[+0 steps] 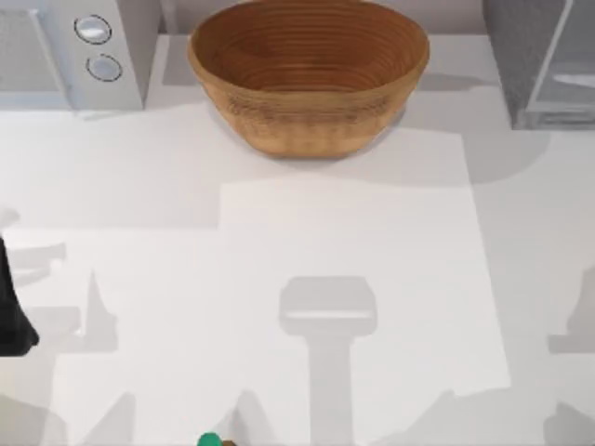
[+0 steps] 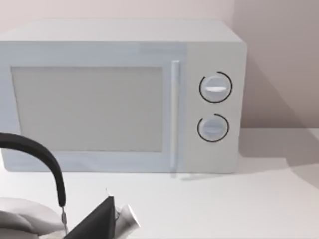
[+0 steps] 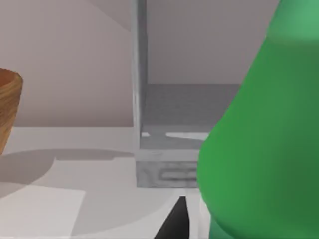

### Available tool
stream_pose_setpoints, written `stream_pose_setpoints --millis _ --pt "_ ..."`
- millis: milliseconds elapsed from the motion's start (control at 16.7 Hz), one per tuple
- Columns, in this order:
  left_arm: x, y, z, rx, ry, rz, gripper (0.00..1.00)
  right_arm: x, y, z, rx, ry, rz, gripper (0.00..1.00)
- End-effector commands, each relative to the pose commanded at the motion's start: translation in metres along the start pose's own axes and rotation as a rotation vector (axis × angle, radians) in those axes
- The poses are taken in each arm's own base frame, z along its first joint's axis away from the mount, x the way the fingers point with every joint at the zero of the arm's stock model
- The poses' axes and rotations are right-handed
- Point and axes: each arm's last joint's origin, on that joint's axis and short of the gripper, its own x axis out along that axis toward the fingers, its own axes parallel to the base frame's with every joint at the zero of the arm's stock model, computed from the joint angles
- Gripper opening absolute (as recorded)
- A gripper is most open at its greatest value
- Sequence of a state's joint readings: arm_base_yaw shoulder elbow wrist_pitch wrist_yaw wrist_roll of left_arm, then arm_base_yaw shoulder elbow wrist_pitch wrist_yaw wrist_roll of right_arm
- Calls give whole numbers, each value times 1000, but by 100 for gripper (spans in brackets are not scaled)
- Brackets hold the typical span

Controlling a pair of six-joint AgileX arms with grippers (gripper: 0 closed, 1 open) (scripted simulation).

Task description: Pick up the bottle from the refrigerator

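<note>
It looked like a rendered kitchen counter: a white microwave (image 1: 70, 51) with two dials, a refrigerator (image 1: 548, 65) and a woven basket (image 1: 309, 74) stood on a pale table (image 1: 353, 242).

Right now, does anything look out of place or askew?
Nothing looks spilled or damaged. The basket sits upright between the microwave and the refrigerator. The bottle looms very close in the right wrist view.
</note>
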State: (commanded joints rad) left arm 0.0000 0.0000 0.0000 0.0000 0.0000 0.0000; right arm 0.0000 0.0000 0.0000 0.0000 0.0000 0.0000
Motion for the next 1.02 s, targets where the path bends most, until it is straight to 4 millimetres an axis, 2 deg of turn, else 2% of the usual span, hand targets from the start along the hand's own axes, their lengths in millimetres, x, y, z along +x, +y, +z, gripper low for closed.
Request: stream_pose_setpoints --millis 360,600,840,1020 --pt "0 0 0 0 0 0 100 1 0 2 3 0 0 0" --pt "0 0 0 0 0 0 100 7 10 17 15 -7 18 0" --pt "0 0 0 0 0 0 100 24 34 36 38 15 35 0" --pt "0 0 0 0 0 0 100 42 67 44 45 56 42 0"
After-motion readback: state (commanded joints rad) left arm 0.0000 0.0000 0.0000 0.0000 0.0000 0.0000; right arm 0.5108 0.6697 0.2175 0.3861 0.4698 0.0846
